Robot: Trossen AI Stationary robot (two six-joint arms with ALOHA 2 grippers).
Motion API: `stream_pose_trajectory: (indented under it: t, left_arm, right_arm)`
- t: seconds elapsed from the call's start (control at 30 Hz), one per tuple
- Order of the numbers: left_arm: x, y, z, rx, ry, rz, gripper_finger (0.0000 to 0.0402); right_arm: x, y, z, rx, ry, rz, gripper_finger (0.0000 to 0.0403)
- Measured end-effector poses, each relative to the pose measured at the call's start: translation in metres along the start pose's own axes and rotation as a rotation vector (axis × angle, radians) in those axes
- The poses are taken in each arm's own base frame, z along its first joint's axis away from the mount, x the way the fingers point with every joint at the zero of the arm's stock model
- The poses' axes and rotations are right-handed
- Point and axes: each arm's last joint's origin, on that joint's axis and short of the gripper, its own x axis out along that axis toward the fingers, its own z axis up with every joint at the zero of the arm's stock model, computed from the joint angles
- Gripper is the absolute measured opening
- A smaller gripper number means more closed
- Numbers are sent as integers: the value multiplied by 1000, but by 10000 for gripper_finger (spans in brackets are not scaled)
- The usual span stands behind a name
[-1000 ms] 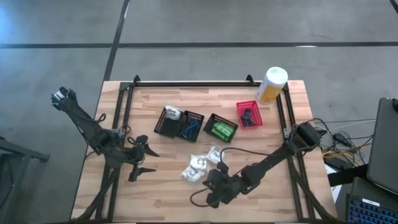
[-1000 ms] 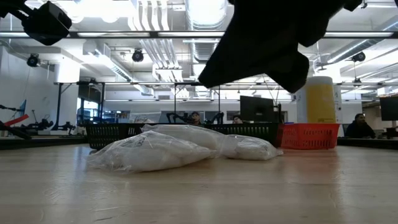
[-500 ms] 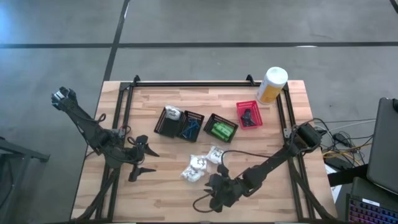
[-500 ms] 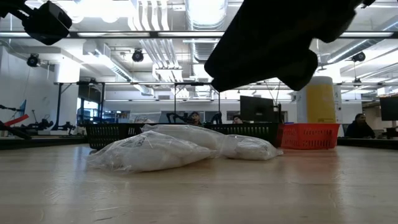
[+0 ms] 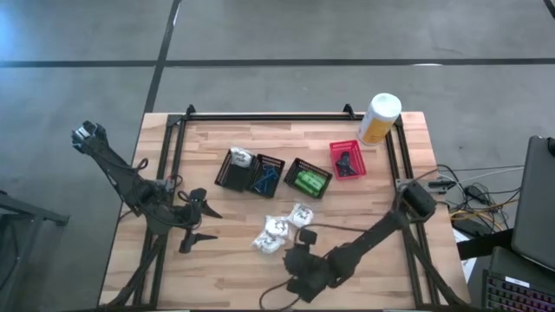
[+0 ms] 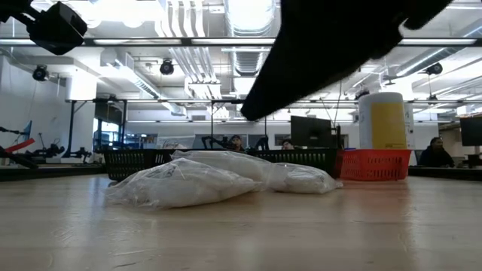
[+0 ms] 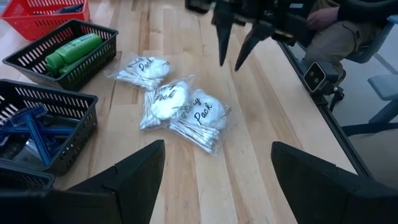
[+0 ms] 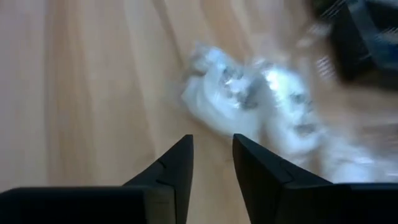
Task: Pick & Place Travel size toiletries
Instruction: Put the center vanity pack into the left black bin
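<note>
Three clear-wrapped white packs (image 5: 279,230) lie loose on the table (image 5: 217,277), clustered just in front of the row of baskets (image 5: 286,175). The right gripper (image 5: 290,276) hangs above the wood near the table's front edge, close to the packs but apart from them. In the right wrist view its fingers (image 8: 177,168) stand a narrow gap apart with nothing between them, and the packs (image 8: 249,99) lie ahead of the tips, blurred, so which pack they face is hard to say. The left gripper (image 5: 201,221) waits at the table's left side, jaws wide and empty; in its wrist view the packs (image 7: 177,109) lie ahead on the wood, well beyond its fingers (image 7: 134,171). Two green bottles sit in one black basket (image 7: 62,71).
</note>
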Motion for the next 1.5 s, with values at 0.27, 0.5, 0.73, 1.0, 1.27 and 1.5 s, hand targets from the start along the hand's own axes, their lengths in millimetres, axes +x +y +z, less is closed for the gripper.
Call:
stream_pose_trajectory:
  t: [0.27, 0.5, 0.73, 1.0, 1.27, 1.5]
  left_arm:
    - [1, 0, 0, 3, 4, 2, 298]
    - [1, 0, 0, 6, 4, 2, 298]
    - [1, 0, 0, 7, 4, 3, 298]
    - [3, 0, -4, 14, 17, 8, 298]
    - [3, 0, -5, 15, 18, 9, 298]
    - [3, 0, -5, 15, 18, 9, 298]
  right_arm:
    - [6, 14, -8, -165, 96, -155, 105]
    - [20, 10, -19, -207, 173, -239, 155]
    - [11, 4, -10, -160, 115, -293, 206]
    - [28, -3, -13, -191, 136, -335, 226]
    - [39, -16, -10, -176, 163, -359, 240]
    - [50, -25, -6, -163, 191, -351, 241]
